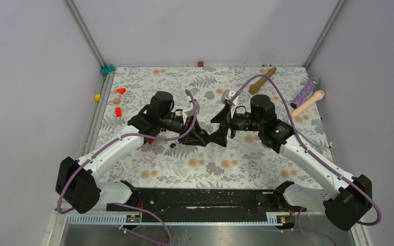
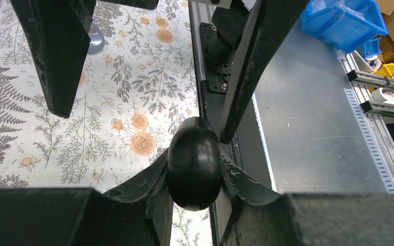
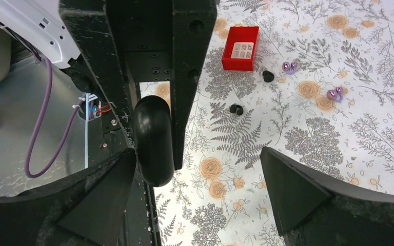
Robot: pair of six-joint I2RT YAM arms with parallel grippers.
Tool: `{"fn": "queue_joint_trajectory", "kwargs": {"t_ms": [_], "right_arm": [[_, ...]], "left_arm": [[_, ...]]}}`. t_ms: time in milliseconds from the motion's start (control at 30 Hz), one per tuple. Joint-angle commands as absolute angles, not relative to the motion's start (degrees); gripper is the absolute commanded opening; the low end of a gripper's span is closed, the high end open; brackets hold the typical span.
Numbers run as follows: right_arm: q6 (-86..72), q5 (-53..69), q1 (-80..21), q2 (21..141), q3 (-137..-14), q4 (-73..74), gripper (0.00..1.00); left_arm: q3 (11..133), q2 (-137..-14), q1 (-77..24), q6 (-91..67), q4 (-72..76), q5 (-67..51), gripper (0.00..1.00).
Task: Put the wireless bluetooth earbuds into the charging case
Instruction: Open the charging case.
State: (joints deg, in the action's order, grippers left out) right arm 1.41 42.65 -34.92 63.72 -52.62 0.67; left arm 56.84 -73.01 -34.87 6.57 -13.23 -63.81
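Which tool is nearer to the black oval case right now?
Left. The left tool is shut on the black oval case, holding it. The right tool faces it with jaws wide open, one finger close beside the case but not gripping it.

The case is smooth black plastic with a soft sheen. The left tool's fingers around it are matt black, rough and scuffed pale. The desk has a matt floral cover, cloth-like. At the right of the frame lies brushed metal sheet, lightly scratched. Upper right, blue bins look like glossy plastic. In the right wrist view the red tray is shiny plastic; the black buds and purple buds both gleam
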Motion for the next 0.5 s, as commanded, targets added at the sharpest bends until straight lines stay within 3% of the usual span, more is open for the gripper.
{"fn": "queue_joint_trajectory", "kwargs": {"t_ms": [0,467], "right_arm": [[2.43,41.33,-35.51,64.40,-54.40,-0.51,0.99],[9.54,31.76,-35.46,59.17,-53.90,2.37,1.00]], "left_arm": [[58.66,-72.10,-35.16,6.68,-10.56,-66.36,0.00],[58.31,-71.81,-35.13,6.94,-10.55,-66.50,0.00]]}}
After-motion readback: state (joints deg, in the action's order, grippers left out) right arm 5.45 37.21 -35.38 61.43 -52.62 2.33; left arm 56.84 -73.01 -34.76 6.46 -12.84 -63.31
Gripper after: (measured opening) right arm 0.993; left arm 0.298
